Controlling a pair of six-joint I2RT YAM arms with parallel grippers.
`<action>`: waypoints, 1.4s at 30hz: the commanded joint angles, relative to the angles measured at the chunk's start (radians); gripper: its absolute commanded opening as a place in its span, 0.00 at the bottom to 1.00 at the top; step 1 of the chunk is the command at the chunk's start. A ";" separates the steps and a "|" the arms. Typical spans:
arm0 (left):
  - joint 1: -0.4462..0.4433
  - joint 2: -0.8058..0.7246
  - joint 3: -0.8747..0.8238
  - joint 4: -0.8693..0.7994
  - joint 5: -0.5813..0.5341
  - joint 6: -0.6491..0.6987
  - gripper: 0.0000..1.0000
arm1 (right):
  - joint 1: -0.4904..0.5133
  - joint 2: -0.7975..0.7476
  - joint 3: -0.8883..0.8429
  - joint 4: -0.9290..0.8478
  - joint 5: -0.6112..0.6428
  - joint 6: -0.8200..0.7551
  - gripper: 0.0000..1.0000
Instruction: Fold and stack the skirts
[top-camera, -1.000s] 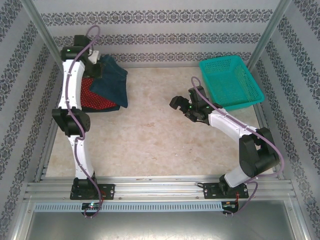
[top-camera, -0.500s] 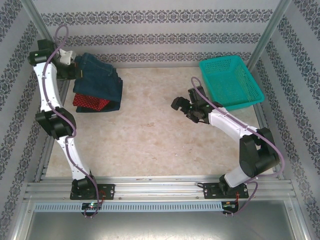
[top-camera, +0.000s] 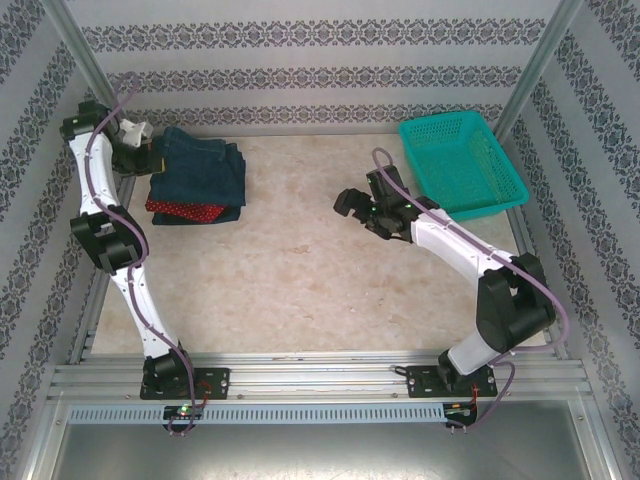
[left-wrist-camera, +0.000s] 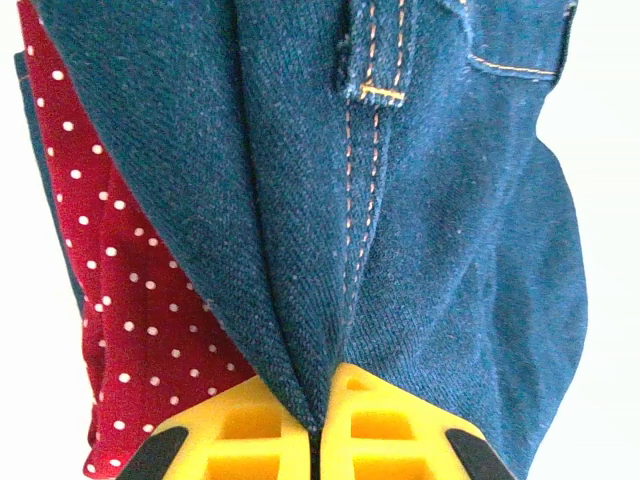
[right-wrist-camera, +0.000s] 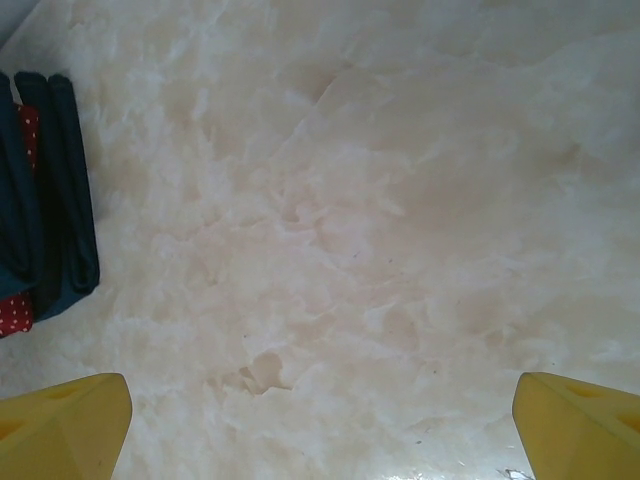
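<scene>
- Skirts, from the overhead camera: where do they lie?
- Folded one on another at the far left corner of the tabletop. A dark blue denim skirt is on top, and a red dotted skirt shows its edge beneath on the near side. The left hand is at their left edge. The right hand hangs over the bare middle, well apart from them, with a teal basket at the far right.
- And the left wrist camera?
- The left hand's yellow fingers are clenched on a fold of the denim skirt, and the cloth bunches into the seam between them. The red dotted skirt lies to the left, partly under it.
- The right wrist camera?
- The right hand is released, its fingertips far apart at the lower corners, grasping nothing. Bare tabletop lies below, with the skirts' folded edges at the left.
</scene>
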 joint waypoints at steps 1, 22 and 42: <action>0.011 0.014 -0.035 0.101 -0.080 0.026 0.00 | 0.019 0.006 0.029 -0.029 0.041 -0.036 0.98; -0.006 -0.154 -0.216 0.317 -0.180 -0.333 0.80 | 0.013 -0.044 -0.032 -0.019 0.087 -0.039 0.98; -0.251 -0.773 -1.439 1.239 -0.180 -1.129 1.00 | -0.007 -0.004 -0.042 0.103 0.019 -0.028 0.98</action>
